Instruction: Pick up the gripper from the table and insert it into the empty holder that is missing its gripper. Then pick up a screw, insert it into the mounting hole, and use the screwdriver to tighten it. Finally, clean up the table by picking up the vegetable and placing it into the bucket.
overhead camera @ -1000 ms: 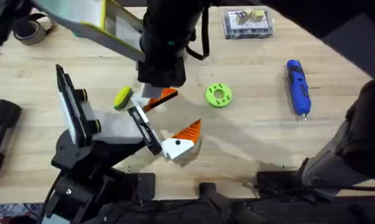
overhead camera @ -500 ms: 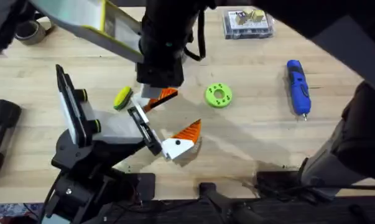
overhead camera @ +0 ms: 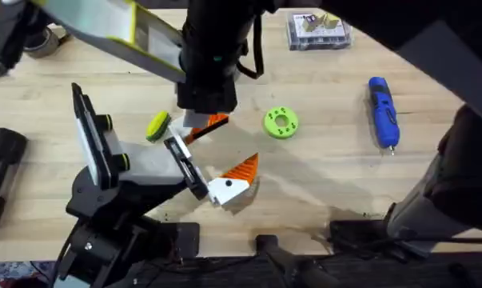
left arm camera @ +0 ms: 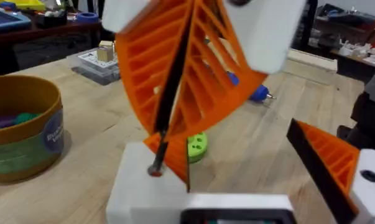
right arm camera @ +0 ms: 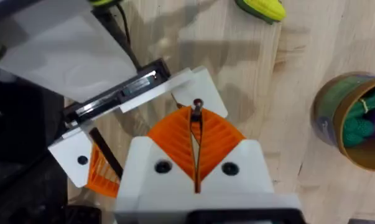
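Note:
My right gripper (right arm camera: 195, 115) is shut on a dark screw (right arm camera: 196, 104), whose head touches the white base of the gripper (right arm camera: 203, 84) seated in the black holder (overhead camera: 185, 164). In the left wrist view the screw (left arm camera: 153, 169) meets that base (left arm camera: 143, 186). The holder belongs to my left gripper (overhead camera: 221, 152), which stands open with its two orange fingers apart. The yellow-green vegetable (overhead camera: 157, 126) lies just left of the holder. At the right lies the blue screwdriver (overhead camera: 383, 110). The tan bucket (right arm camera: 352, 121) stands beyond the vegetable, hidden under the arm in the overhead view.
A lime-green ring (overhead camera: 281, 122) lies right of the holder. A clear box of parts (overhead camera: 319, 30) sits at the back, a tape roll (overhead camera: 39, 40) at the back left. The bucket (left arm camera: 22, 134) holds coloured items. Bare table lies between ring and screwdriver.

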Robot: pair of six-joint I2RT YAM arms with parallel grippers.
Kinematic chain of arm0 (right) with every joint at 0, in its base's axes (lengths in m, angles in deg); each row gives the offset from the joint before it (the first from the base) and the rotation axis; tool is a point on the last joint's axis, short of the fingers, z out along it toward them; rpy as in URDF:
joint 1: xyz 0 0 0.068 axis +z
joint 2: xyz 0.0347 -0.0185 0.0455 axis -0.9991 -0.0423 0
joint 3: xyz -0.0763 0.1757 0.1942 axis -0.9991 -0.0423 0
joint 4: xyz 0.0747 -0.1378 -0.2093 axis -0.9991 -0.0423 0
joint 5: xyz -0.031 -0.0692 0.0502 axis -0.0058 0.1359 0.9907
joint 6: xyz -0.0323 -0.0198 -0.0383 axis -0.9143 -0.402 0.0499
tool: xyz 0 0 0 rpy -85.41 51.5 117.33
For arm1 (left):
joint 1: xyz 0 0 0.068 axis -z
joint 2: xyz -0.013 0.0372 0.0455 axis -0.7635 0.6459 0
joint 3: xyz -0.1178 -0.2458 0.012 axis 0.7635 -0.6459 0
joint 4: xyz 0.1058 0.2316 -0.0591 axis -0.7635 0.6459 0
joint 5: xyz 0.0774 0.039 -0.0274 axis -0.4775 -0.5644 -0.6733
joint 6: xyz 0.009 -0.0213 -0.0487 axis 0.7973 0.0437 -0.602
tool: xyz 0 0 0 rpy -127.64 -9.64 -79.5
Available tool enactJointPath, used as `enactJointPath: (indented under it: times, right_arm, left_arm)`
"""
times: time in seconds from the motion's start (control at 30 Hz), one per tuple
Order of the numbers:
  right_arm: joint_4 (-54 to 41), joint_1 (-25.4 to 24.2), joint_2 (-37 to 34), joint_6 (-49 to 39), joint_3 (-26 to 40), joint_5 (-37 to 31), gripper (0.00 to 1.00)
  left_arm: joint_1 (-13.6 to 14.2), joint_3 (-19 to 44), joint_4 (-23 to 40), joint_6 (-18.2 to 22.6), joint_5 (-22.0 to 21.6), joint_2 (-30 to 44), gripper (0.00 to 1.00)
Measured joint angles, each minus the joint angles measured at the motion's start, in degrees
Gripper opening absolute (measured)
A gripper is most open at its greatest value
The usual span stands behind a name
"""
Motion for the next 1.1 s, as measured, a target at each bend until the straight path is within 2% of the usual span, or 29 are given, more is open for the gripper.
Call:
enactJointPath:
  times: [1.1]
  right_arm:
    - [-0.2,0.0,-1.7,0.0,0.3,0.7,0.012]
  left_arm:
    - [0.0,0.0,0.1,-0.9,-0.2,0.0,0.986]
